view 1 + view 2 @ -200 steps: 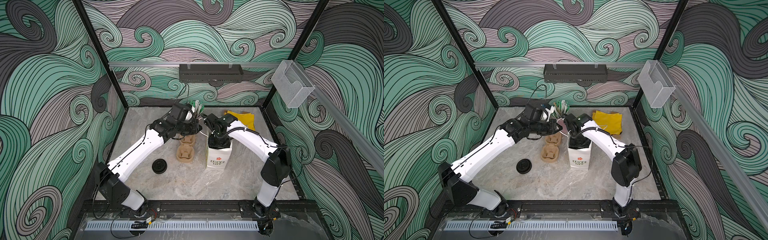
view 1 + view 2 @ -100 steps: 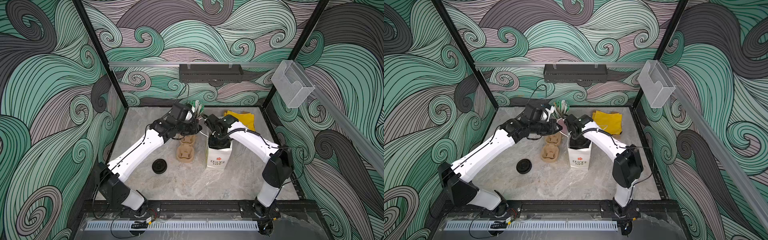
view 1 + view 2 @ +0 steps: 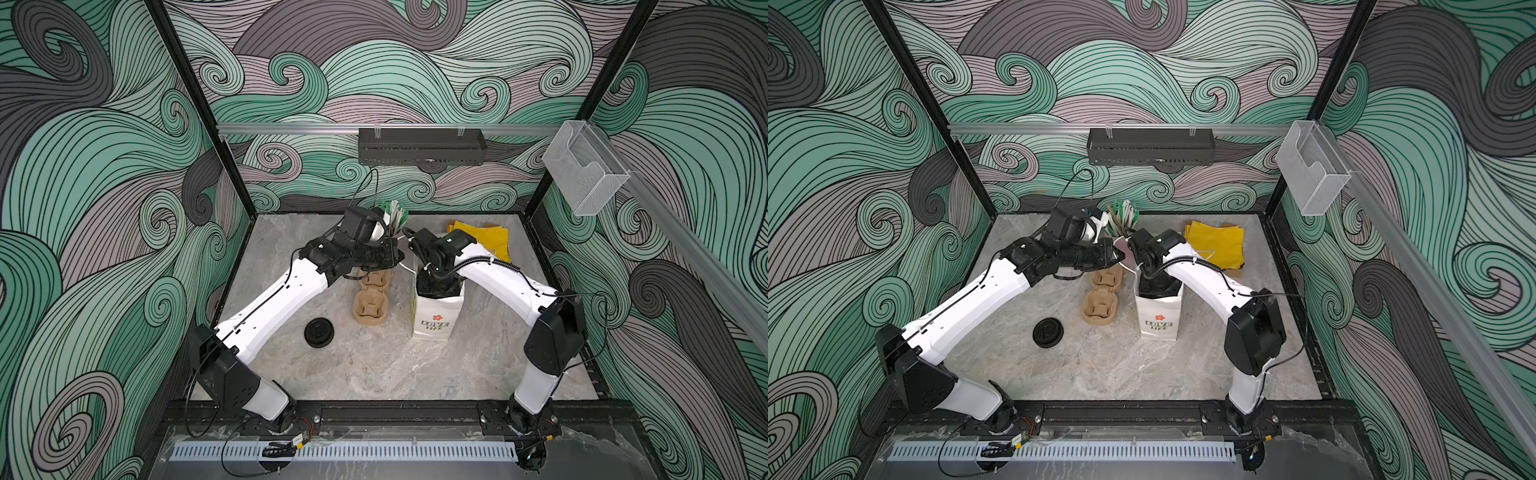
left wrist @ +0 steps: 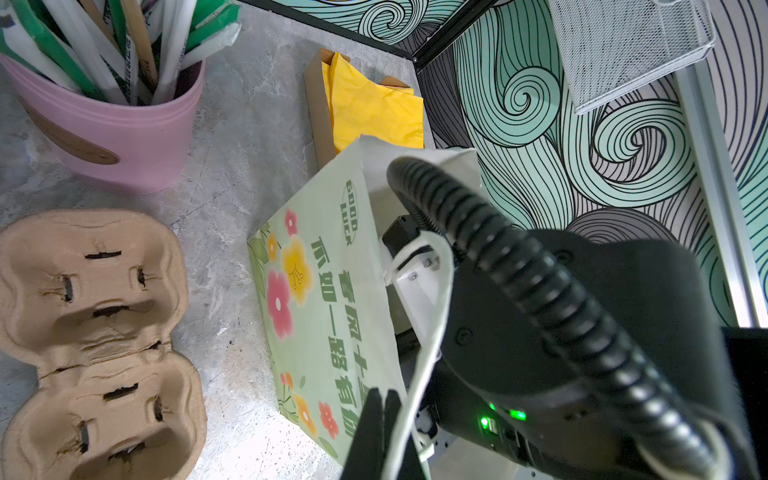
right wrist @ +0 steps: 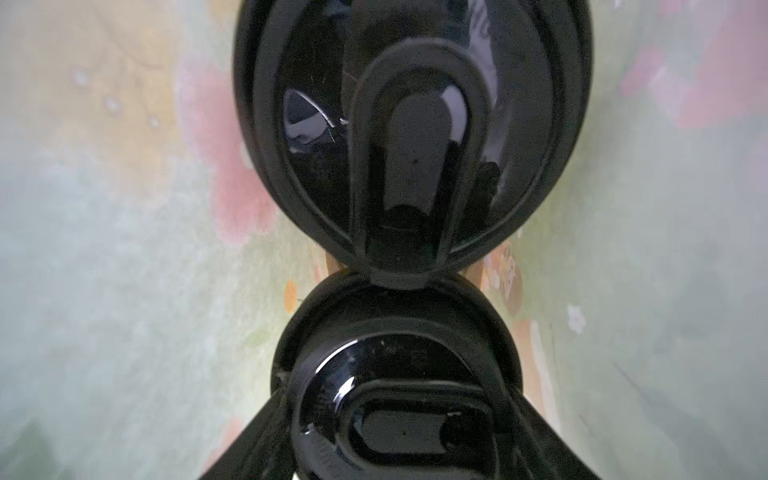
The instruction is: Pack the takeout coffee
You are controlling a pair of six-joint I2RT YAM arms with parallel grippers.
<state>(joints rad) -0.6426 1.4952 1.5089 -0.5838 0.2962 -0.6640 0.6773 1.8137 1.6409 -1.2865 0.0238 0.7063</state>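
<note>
— On the left of the table [image 3: 374,374], what lies there?
— A loose black lid [image 3: 318,332], flat and well apart from the rest. Next comes one brown pulp carrier [image 3: 371,307], with two cup wells end to end.
— And the left gripper [image 4: 382,401]?
— Just left of the paper bag [image 3: 434,320], clenched tight on the white handle of the bag. A pink cup of straws [image 4: 120,137] stands behind it.
— Where is the coffee?
— Inside the upright bag. Only the black sip lids show: the nearer coffee cup [image 5: 395,419] and the farther coffee cup [image 5: 411,124], lids meeting edge to edge.
— The right gripper [image 5: 395,390]?
— Down in the bag, jaws spread wide, fingers [image 5: 249,449] hugging the nearer coffee cup on both sides. Yellow napkins [image 3: 484,243] lie rightmost, behind the bag.
</note>
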